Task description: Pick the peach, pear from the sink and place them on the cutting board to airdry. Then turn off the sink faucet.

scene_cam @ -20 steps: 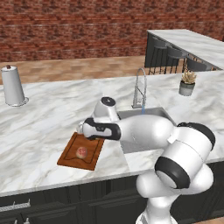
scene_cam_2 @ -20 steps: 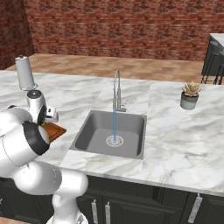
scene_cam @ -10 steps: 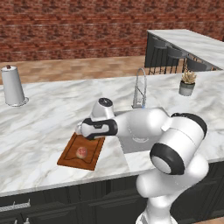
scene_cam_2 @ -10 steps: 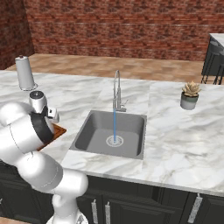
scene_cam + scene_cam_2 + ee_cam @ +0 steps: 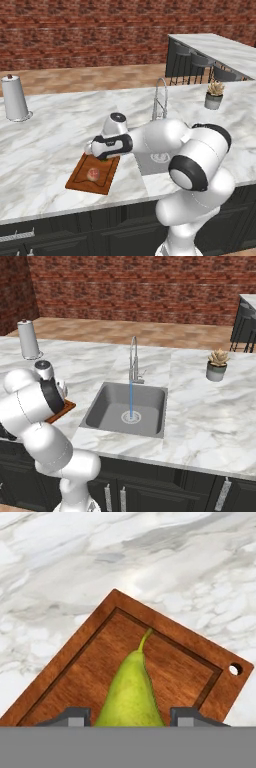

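1. Gripper point(image 5: 129, 722) over cutting board point(image 5: 75, 672); jaws clamped on pear point(image 5: 131, 694), stem pointing away.
2. Peach point(image 5: 92, 174) lies on the board's near half.
3. Sink faucet point(image 5: 133, 358) running into sink point(image 5: 107, 406); tabletop point(image 5: 45, 145) marble.

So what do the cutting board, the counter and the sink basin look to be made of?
Cutting board: reddish-brown wood, matte, visible grain and a darker groove near the rim. Counter: apparently polished marble or a look-alike, white with grey veins. Sink: probably brushed stainless steel, plain grey, dull sheen.
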### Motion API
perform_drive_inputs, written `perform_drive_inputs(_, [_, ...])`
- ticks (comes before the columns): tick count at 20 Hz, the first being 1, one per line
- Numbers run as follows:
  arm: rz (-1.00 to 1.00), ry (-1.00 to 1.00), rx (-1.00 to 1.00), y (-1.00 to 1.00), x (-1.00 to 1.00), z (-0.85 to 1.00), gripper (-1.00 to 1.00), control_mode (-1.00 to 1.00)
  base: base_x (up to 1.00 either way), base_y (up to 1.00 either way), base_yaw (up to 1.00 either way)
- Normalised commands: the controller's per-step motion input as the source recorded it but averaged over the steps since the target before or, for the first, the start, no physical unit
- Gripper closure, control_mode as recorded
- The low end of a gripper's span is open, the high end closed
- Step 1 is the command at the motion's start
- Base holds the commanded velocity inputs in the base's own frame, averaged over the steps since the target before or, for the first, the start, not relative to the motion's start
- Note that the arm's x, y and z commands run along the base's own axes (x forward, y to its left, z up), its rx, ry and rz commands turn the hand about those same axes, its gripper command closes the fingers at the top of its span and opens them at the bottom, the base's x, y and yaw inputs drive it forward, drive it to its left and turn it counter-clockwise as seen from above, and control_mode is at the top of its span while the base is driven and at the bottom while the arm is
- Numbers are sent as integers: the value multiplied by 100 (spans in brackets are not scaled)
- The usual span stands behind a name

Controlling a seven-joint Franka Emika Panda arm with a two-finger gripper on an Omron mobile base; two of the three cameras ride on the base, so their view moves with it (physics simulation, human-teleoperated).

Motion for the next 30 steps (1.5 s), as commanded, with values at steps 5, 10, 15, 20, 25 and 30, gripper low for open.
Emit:
perform_drive_inputs(5, [0, 3, 0, 0, 8, -16, 100, -100, 0, 0, 0])
perform_drive_inputs(10, [0, 4, 0, 4, 6, -16, 100, -100, 0, 0, 0])
perform_drive_inputs(15, [0, 3, 0, 5, 5, -15, 100, -100, 0, 0, 0])
perform_drive_inputs(20, [0, 3, 0, 5, 5, -12, 100, -100, 0, 0, 0])
perform_drive_inputs(25, [0, 3, 0, 6, 6, -10, 100, -100, 0, 0, 0])
perform_drive_inputs(30, [0, 2, 0, 9, 5, -8, 100, -100, 0, 0, 0])
